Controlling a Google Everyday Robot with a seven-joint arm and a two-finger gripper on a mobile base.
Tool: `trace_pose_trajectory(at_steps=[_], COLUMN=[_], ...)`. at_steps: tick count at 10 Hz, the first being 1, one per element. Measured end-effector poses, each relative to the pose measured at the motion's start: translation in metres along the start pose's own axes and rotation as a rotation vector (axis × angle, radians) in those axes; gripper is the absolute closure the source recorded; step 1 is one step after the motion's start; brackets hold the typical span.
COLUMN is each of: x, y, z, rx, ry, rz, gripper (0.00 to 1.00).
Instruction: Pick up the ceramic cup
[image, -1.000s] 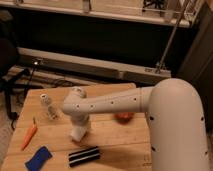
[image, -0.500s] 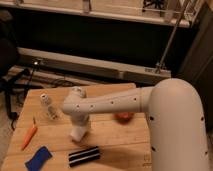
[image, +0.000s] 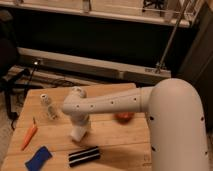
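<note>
The white arm reaches from the right across the wooden table (image: 115, 142) and bends down near its middle. The gripper (image: 80, 126) points down at the end of the arm, over the table's centre left. A small white shape right under it looks like the ceramic cup (image: 78, 134), standing on the table. The arm's wrist covers the cup's top, so I cannot tell whether the gripper touches it.
An orange-brown bowl (image: 124, 116) sits partly behind the arm on the right. A small clear bottle with a white cap (image: 48, 106) stands at the left. A carrot (image: 29, 136), a blue object (image: 38, 158) and a black striped object (image: 83, 155) lie near the front edge.
</note>
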Motion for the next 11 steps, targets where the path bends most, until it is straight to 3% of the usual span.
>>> trace_pose_trajectory(at_steps=[8,9,11], x=[0.001,0.004,0.003], y=[-0.001,0.001,0.002], z=[0.000,-0.012,-0.015], rx=[0.001,-0.006,-0.011], ry=[-0.001,-0.011,-0.015], rz=[-0.002,-0.015,-0.015], gripper=[1.00,1.00,1.00])
